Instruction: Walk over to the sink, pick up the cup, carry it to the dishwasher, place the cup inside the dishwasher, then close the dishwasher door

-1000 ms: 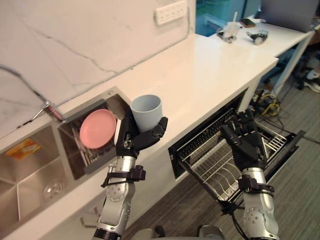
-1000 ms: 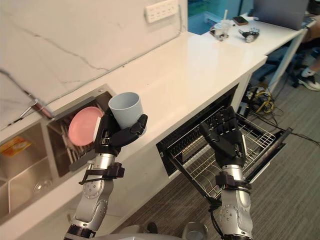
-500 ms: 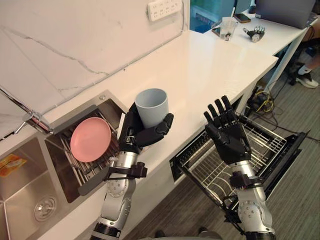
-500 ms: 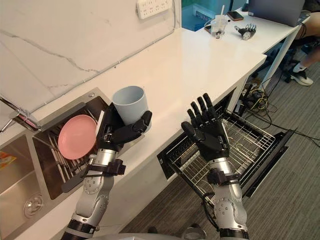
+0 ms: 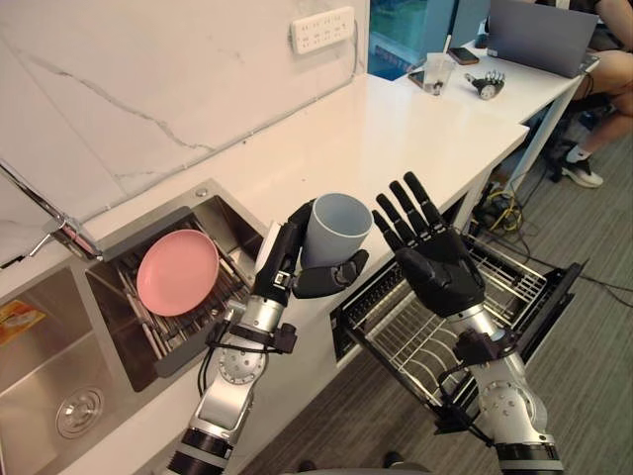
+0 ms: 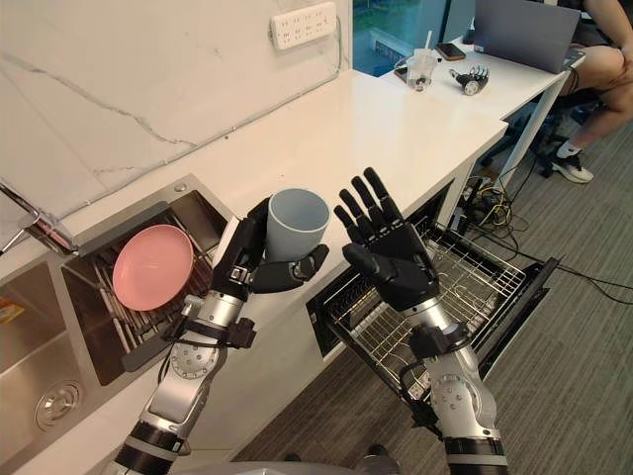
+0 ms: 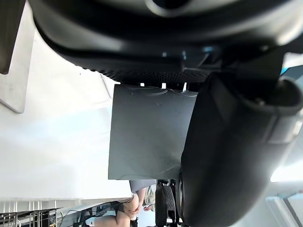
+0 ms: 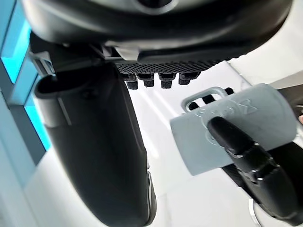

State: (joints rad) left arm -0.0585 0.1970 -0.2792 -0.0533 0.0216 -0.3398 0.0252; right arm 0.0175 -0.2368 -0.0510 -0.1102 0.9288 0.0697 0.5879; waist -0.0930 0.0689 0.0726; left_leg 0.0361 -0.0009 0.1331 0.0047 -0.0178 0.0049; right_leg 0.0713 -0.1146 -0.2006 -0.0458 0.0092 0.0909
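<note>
Over the counter [image 5: 396,139] edge, the left hand [image 5: 289,252] is wrapped round the side of the blue cup [image 5: 334,228], which looks light, hard and a bit slippery, and the right hand [image 5: 432,265] beside it is open wide.

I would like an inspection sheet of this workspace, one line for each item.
Surface: white countertop, steel sink at its left.
Job's things: pale blue plastic cup, held; dishwasher's wire rack pulled out.
Clutter: round pink plate lying face up in the sink's right compartment.
Robot hands: left robot hand shut on the cup; right robot hand open, beside it.
Cables: tangle on floor beyond the counter's end.
Surroundings: white socket strip on marble wall; person's leg, far right.
</note>
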